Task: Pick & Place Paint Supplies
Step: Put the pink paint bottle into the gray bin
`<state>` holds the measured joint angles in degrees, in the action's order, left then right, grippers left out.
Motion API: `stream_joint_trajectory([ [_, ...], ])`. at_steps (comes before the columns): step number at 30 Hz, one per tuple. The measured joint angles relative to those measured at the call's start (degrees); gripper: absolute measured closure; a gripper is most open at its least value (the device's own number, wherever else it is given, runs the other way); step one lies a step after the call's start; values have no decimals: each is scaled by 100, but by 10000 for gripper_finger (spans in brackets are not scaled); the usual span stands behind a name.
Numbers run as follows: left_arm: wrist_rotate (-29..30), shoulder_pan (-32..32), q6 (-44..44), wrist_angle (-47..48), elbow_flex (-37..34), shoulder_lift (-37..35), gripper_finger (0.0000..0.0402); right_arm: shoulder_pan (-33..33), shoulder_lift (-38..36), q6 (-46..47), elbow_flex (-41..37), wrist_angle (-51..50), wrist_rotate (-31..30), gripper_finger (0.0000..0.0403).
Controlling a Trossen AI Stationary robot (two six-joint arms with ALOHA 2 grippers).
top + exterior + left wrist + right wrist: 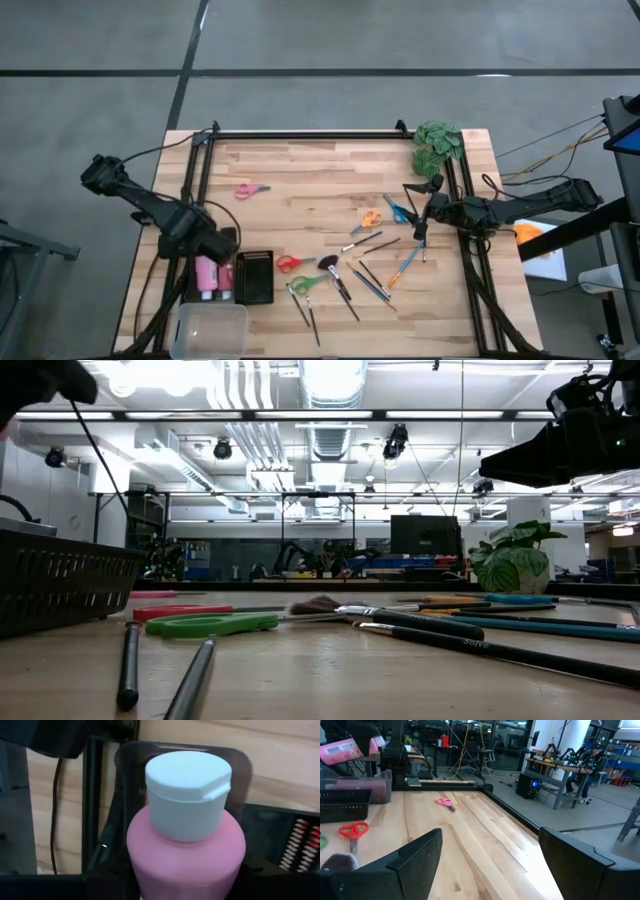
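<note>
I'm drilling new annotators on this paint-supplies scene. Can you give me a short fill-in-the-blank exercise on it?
1. The left gripper holds a ____ paint bottle.
2. That bottle's cap is ____.
3. The right gripper has its jaws ____.
4. The scissors lying alone toward the table's far edge have ____ handles.

Missing words: pink; white; open; pink

- Left arm point(150, 205): dark, nearly black, built of chunky jointed links with a bulky rounded housing at its outer end.
- A thin black cable point(160, 152) runs from it toward the table frame.
- Right arm point(530, 203): the same dark finish, long and slim, with loose black cabling looping beside it.
- Right gripper point(487, 865): two broad, flat, matte black fingers point(405, 862) with angular bevelled edges, seen in the right wrist view.
</note>
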<state>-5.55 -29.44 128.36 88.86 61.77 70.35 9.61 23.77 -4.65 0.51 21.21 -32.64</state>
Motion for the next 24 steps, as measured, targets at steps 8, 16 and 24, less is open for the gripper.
stream_joint_trajectory([
  [8,-66,-10,-989,-446,-786,-411,215,0,0,7,0,0,0,74],
  [16,-68,15,-943,-1346,-1601,-698,215,0,0,9,0,0,-1,74],
  [24,-266,87,-956,-2478,-2346,-741,215,0,-2,3,0,0,-1,74],
])
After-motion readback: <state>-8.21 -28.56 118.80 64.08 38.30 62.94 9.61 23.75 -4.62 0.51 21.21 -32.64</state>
